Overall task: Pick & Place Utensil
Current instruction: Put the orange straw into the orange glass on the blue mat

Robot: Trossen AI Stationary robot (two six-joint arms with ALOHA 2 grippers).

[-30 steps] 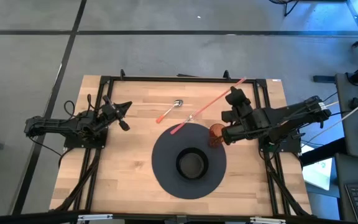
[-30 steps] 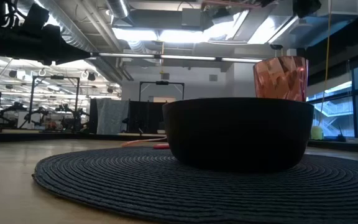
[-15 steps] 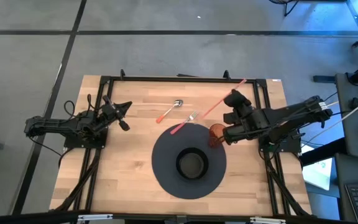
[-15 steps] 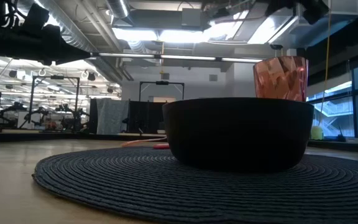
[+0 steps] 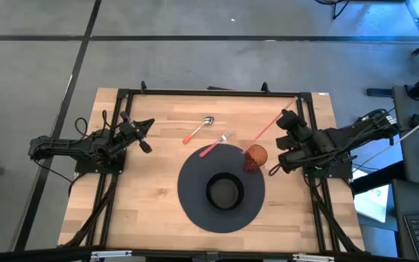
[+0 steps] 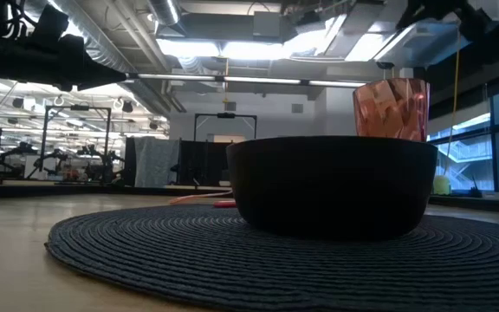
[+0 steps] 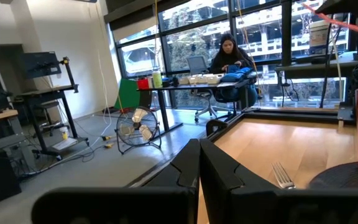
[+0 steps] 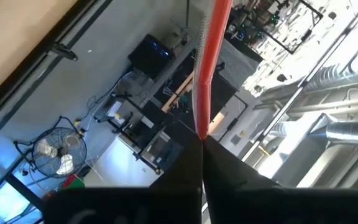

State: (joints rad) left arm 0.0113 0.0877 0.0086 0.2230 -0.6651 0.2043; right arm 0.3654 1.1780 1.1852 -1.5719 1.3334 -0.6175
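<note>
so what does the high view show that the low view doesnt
Only the high view shows both arms in full: the left gripper waiting at the table's left edge, the right gripper shut on a long red straw, plus the whole spoon and the whole table. Only the low view shows the room behind, with ceiling lights. Both share the round dark mat, the black bowl on it, the orange cup and the red-handled fork.

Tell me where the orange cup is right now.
In the high view the orange cup stands upright on the right edge of the round dark mat, up and right of the black bowl, just left of the right hand.
</note>
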